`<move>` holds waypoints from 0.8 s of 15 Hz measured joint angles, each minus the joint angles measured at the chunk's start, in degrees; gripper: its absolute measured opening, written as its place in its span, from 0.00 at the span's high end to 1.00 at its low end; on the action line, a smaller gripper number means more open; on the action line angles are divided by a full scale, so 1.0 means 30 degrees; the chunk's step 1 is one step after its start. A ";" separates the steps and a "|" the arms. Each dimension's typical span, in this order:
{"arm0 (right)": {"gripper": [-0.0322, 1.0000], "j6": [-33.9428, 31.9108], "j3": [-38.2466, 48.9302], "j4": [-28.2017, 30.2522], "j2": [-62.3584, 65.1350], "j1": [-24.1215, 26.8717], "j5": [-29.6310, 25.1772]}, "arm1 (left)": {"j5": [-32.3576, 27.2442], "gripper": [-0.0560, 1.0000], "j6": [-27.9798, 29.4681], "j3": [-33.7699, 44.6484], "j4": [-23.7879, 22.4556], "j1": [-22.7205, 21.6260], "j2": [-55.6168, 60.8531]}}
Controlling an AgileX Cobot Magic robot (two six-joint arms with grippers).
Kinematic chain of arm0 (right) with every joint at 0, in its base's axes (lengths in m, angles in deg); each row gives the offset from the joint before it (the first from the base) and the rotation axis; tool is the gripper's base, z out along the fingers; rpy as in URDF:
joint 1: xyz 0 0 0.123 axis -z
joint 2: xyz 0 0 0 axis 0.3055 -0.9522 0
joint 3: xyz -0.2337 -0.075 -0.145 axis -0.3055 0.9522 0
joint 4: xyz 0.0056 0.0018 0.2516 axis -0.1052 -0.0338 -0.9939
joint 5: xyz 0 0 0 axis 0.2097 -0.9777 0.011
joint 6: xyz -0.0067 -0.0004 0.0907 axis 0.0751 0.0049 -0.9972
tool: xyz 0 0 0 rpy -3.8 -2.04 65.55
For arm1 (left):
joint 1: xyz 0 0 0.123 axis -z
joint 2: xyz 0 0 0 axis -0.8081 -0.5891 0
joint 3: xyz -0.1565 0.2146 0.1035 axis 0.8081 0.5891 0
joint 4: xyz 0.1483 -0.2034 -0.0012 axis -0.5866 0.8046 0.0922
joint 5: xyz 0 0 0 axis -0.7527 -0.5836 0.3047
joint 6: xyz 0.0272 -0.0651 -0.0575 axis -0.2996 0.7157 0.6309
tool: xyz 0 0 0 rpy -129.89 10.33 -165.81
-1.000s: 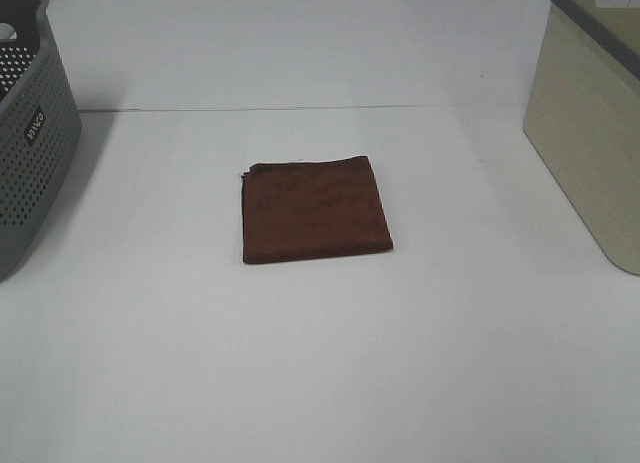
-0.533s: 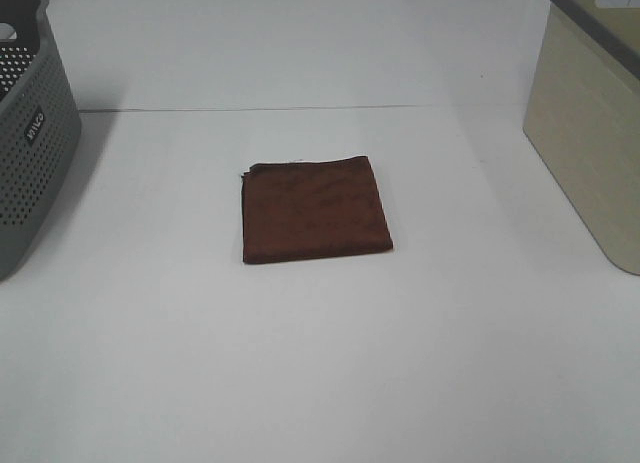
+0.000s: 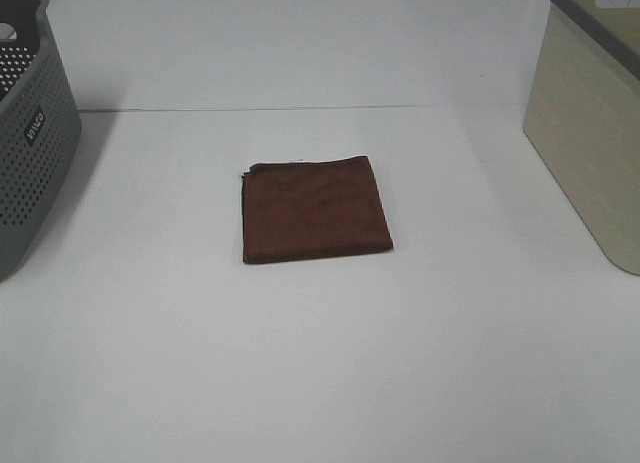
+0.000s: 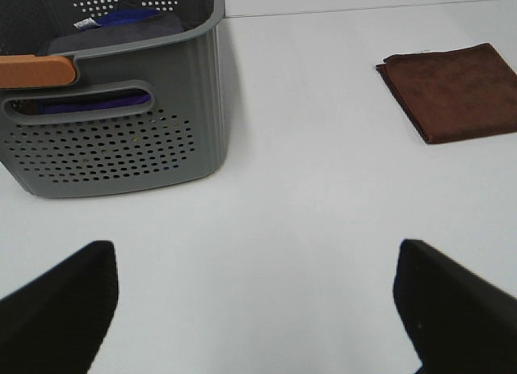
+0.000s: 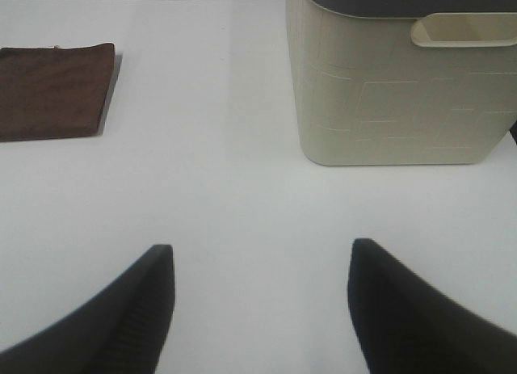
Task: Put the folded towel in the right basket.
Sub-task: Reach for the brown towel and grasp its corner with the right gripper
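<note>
The folded towel [image 3: 316, 210] lies flat near the middle of the desk [image 3: 300, 383]. All four of its edges are in view, and the layers at its far left corner are slightly uneven. Bare desk shows on every side of it and nothing touches it.

Right basket [image 3: 590, 133]: beige with solid walls, standing at the right edge of the desk, well apart from the towel. It has a dark grey rim [image 5: 404, 1], a handle recess [image 5: 464, 28] in one wall, and rounded lower corners. An open strip of desk runs between the towel's right edge and this basket's wall.

Grey basket [image 3: 30, 173]: perforated, at the left edge of the desk, also well apart from the towel. It carries a dark label [image 3: 33, 124] with light lettering on its wall. A purple cloth [image 4: 121, 23] lies inside, and an orange piece [image 4: 32, 69] sits at its rim.

Left gripper [image 4: 254, 261]: spread wide and holding nothing, with bare desk between the fingers. The grey basket is near and the towel is farther off.

Right gripper [image 5: 260, 261]: partly open and empty, with bare desk between the fingers. The right basket is nearer to it than the towel.
</note>
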 joint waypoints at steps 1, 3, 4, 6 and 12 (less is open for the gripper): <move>0.39 0.0000 0.0000 0.0000 0.0000 0.0000 0.0000 | 0.0000 0.12 0.0000 0.0000 0.0000 0.0000 0.0000; 0.39 0.0000 0.0000 0.0000 0.0000 0.0000 0.0000 | 0.0000 0.12 0.0000 0.0000 0.0000 0.0000 0.0000; 0.39 0.0000 0.0000 0.0000 0.0000 0.0000 0.0000 | 0.0000 0.12 0.0000 0.0000 0.0000 0.0000 0.0000; 0.39 0.0000 0.0000 0.0000 0.0000 0.0000 0.0000 | 0.0000 0.12 0.0000 0.0000 0.0000 0.0000 0.0000; 0.39 0.0000 0.0000 0.0000 0.0000 0.0000 0.0000 | 0.0000 0.12 0.0000 0.0000 0.0000 0.0000 0.0000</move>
